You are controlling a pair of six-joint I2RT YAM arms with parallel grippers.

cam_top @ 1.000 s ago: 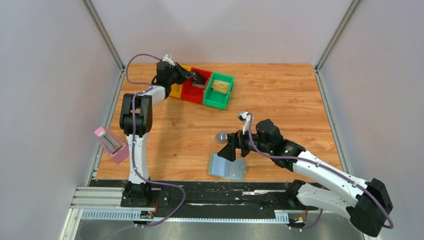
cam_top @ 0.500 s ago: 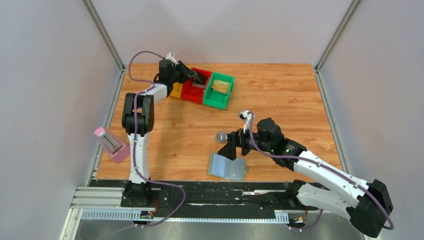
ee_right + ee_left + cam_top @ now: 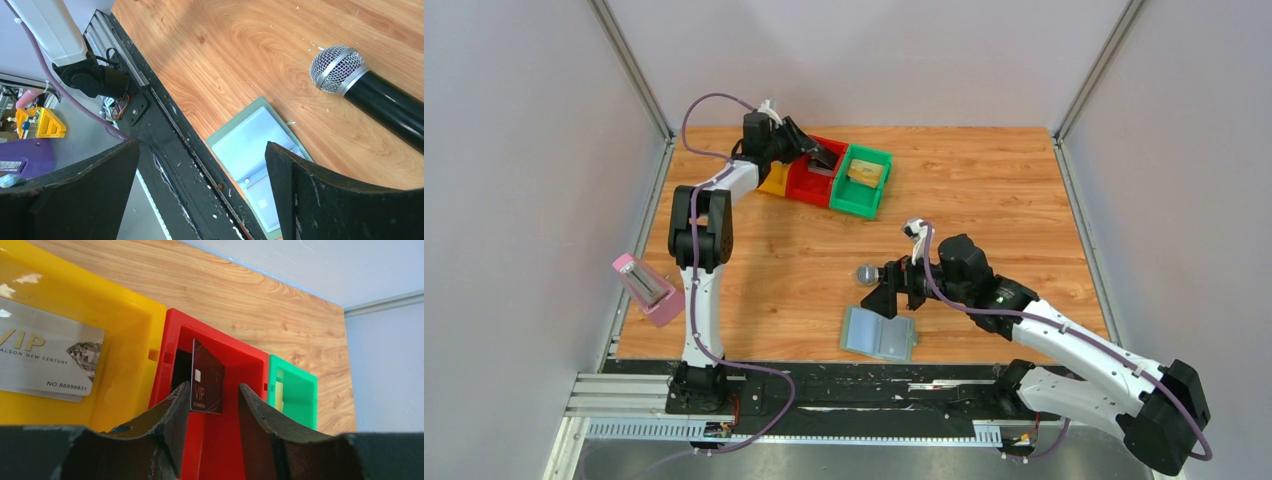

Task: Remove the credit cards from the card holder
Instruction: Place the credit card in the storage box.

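Left wrist | left fingers (image 3: 172, 410) parted around dark card (image 3: 207, 375), centre, in red bin (image 3: 245, 360) | right fingers (image 3: 90, 180) spread | card holder (image 3: 255, 140) looks empty

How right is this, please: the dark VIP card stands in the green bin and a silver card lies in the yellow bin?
Not quite: the left wrist view shows the dark VIP card standing in the red bin instead; the silver card does lie in the yellow bin.
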